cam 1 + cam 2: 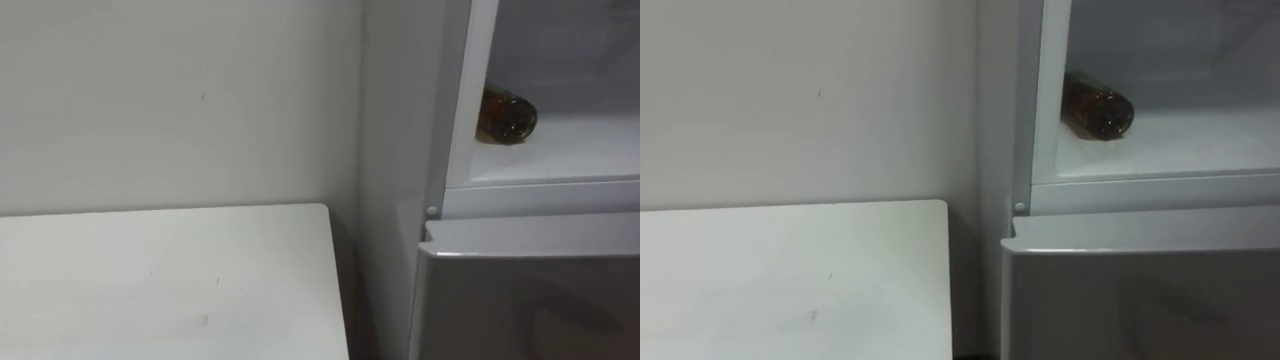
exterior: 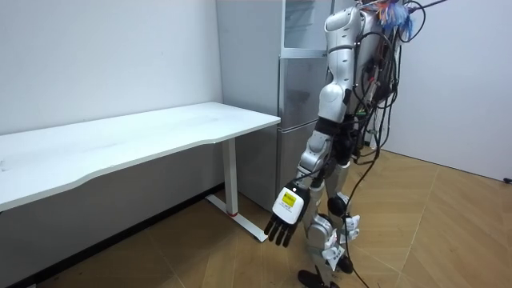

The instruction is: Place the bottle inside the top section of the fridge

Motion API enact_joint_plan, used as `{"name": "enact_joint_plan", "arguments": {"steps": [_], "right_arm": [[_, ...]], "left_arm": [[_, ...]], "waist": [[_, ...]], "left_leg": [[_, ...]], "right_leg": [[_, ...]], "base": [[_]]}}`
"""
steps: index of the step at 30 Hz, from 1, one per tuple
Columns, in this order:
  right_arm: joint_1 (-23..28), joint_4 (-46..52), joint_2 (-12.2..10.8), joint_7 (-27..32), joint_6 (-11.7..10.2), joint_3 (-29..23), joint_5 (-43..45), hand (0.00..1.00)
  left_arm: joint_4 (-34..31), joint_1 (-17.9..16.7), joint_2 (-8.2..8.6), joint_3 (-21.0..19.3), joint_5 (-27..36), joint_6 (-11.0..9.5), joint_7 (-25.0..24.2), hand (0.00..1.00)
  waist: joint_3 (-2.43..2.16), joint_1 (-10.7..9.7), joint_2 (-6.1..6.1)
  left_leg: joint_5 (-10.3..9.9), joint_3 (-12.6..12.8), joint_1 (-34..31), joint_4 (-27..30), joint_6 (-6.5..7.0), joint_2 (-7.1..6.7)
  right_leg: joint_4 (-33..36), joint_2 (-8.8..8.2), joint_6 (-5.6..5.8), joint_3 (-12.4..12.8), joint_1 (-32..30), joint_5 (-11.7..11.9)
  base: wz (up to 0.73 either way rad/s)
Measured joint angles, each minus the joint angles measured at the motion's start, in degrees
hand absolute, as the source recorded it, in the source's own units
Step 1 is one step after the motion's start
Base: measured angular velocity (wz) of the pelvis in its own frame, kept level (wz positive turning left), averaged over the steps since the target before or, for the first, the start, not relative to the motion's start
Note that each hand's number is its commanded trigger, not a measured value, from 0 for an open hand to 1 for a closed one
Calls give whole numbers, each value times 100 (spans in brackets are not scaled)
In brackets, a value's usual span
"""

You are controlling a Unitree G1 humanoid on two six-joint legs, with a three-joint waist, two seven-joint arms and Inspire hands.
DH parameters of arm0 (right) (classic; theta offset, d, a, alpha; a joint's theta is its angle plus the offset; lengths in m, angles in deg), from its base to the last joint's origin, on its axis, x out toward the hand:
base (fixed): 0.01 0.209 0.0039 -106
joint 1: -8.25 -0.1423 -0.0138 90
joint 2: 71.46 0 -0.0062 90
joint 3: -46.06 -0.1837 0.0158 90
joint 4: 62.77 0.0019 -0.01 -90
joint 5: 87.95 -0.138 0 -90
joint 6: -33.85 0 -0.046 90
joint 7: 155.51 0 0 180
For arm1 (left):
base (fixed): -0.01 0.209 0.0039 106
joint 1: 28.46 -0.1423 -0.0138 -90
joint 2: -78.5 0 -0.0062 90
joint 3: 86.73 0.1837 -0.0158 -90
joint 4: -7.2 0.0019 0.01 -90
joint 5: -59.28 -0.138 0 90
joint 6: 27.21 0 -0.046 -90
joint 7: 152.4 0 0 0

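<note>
Up on the white shelf (image 1: 575,148) of the upper fridge compartment, you're looking at one brown bottle (image 1: 507,115), and it's lying on its side, tucked against the left edge of the opening with its round end facing out toward you. That's the single bottle you're getting, and no hand is touching it. The upper compartment is standing open; just below it, one grey lower door (image 1: 530,295) is sitting shut. Off to your left, one white counter (image 1: 160,280) is running up beside the fridge's side wall, with a narrow dark gap between them.

Over in the room view, your robot is standing upright right in front of the fridge (image 2: 300,96), facing it, with the counter stretching away to the room view's left. You're seeing one hand there: the left hand (image 2: 284,220) is hanging low at the robot's side, fingers relaxed and pointing down at the wooden floor (image 2: 448,232), gripping nothing.
</note>
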Motion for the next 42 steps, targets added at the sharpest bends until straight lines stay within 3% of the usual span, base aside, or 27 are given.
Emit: {"name": "enact_joint_plan", "arguments": {"steps": [1, 6, 12, 18, 23, 34, 39, 42], "right_arm": [[-3, -218, 5, -58, -1, 76, 6, 0], [-158, -1172, 5, -597, 1, 378, -8, 0], [-244, -1746, 0, -1676, 321, 582, 0, 0], [-511, -2267, -14, -2782, 629, 785, 4, 0], [-649, -2356, -53, -3535, 749, 830, -86, 0], [-744, -2695, -211, -3985, 945, 786, -756, 0], [-759, -2629, -209, -4041, 984, 652, -942, 0], [-792, -2246, -203, -4046, 1058, 238, -936, 0]], "left_arm": [[-23, 7, 0, 28, 51, 1, 19, 0], [-86, 96, 27, 158, 71, -3, 12, 0], [-174, 95, 44, 214, -86, 25, -135, 0], [-220, 167, 59, 401, -599, 114, -188, 0], [-225, 285, 66, 612, -688, 197, -278, 0], [-327, 285, 72, 830, -710, 391, -401, 0], [-417, 297, 73, 711, -714, 391, -493, 0], [-437, 285, 72, 423, -717, 388, -490, 0]], "waist": [[25, 5, 12], [36, 14, 49], [34, 16, 63], [25, 15, -8], [71, 5, -109], [63, -19, -106], [63, -36, -131], [61, -114, -121]], "left_leg": [[-1, 10, 43, -10, -2, 1], [-17, -8, 69, -29, -11, 8], [-19, -14, 69, -40, -15, 10], [-19, -21, 71, -20, -14, 4], [-24, -26, 47, 18, -17, 13], [-34, -18, -23, 59, -27, 20], [-43, 19, 38, 38, -33, 35], [-64, 151, 44, 27, -39, 61]], "right_leg": [[-57, 8, 3, 3, 61, 4], [-49, 16, 4, 10, 66, 1], [-55, 15, 3, 3, 64, -8], [-52, -25, 4, 5, 80, -8], [-48, -27, -2, -10, 86, -25], [-64, 11, -6, -3, 55, -24], [-34, 11, -9, 76, 24, -24], [-23, 26, -22, 183, -44, -21]], "base": [[0], [0], [0], [0], [1], [2], [-9], [-24]]}}
